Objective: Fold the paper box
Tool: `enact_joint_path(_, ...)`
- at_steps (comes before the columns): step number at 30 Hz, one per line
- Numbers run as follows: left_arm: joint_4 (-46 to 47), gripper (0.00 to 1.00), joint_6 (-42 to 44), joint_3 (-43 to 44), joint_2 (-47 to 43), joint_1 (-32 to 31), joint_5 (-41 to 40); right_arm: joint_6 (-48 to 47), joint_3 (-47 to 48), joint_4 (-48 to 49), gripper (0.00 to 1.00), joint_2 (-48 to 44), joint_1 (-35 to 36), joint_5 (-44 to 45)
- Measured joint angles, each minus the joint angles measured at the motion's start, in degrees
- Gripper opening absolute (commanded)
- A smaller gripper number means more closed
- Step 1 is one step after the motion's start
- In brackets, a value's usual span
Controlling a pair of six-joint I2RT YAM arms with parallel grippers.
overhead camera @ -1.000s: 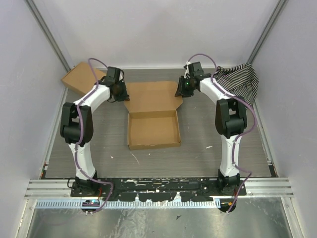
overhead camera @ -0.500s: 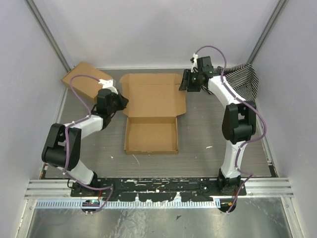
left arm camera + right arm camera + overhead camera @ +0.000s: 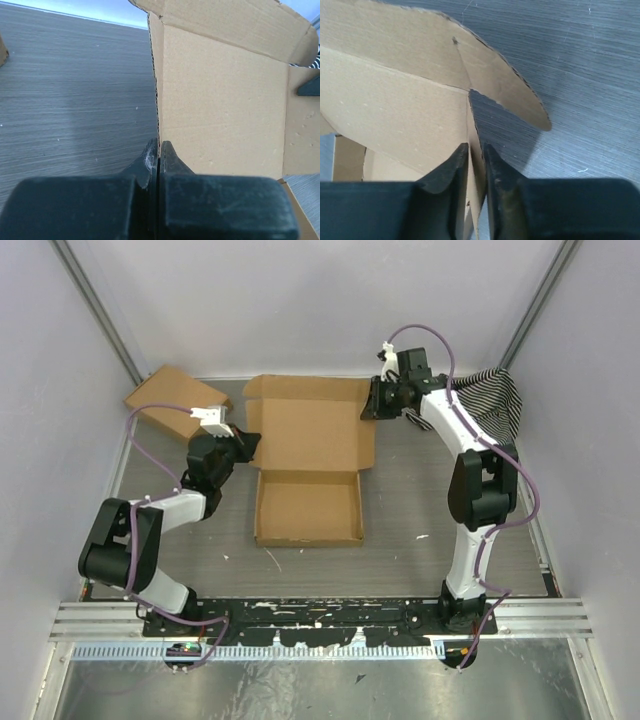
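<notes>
The paper box (image 3: 308, 505) lies mid-table, its long axis running near to far, with the shallow tray nearest the arms and the open lid reaching toward the back wall. The left gripper (image 3: 244, 444) is clamped tight on the lid's left edge. The right gripper (image 3: 372, 400), jaws narrowly apart, is closing on the right side flap.

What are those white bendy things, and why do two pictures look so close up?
Those are two robot arms, each ending in a two-finger gripper. The big picture comes from a camera above them. The close-ups come from little cameras on each wrist, looking past the black fingers. On the grey table lie the paper box with its lid raised, another cardboard box and a striped cloth. The left gripper is shut, pinching the lid's left edge. The right gripper has the lid's right flap between its fingers; whether it squeezes, I cannot tell.
</notes>
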Motion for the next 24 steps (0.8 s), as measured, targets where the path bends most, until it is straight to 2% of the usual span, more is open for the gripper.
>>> enact_joint_path(1,0.39,0.0,0.02,-0.24,-0.22,-0.09,0.07,0.02,0.61,-0.74,0.13,0.02,0.33,0.66)
enact_joint_path(3,0.63,0.08,0.11,-0.59,-0.92,-0.37,0.17,-0.13,1.79,-2.12,0.07,0.02,1.36,3.19)
enact_joint_path(4,0.68,0.18,0.15,-0.66,-1.25,-0.48,0.17,-0.22,2.16,-2.38,0.05,0.02,1.84,4.37)
enact_joint_path(7,-0.31,0.34,0.74,-0.9,-3.21,-0.68,-0.07,-0.35,2.21,-2.27,0.02,-0.24,3.56,9.16)
enact_joint_path(8,-0.98,0.46,1.01,-0.9,-4.09,-0.74,-0.35,-0.39,1.9,-2.12,0.01,-0.5,3.89,10.34)
enact_joint_path(11,-6.6,0.58,2.05,-0.13,-7.65,-0.81,-1.95,-1.03,-1.49,-0.33,0.01,-2.89,4.72,12.85)
enact_joint_path(14,-14.56,0.59,3.19,3.65,-9.84,-0.9,-4.59,-1.84,-6.08,1.55,0.01,-6.71,4.85,14.1)
enact_joint_path(19,-31.52,0.58,6.01,14.78,-10.27,-0.87,-8.59,-3.93,-16.98,7.52,0.01,-15.21,4.59,13.7)
enact_joint_path(24,-46.16,0.55,7.63,26.08,-8.61,-0.85,-9.07,-5.9,-26.16,12.79,0.01,-22.84,4.59,12.55)
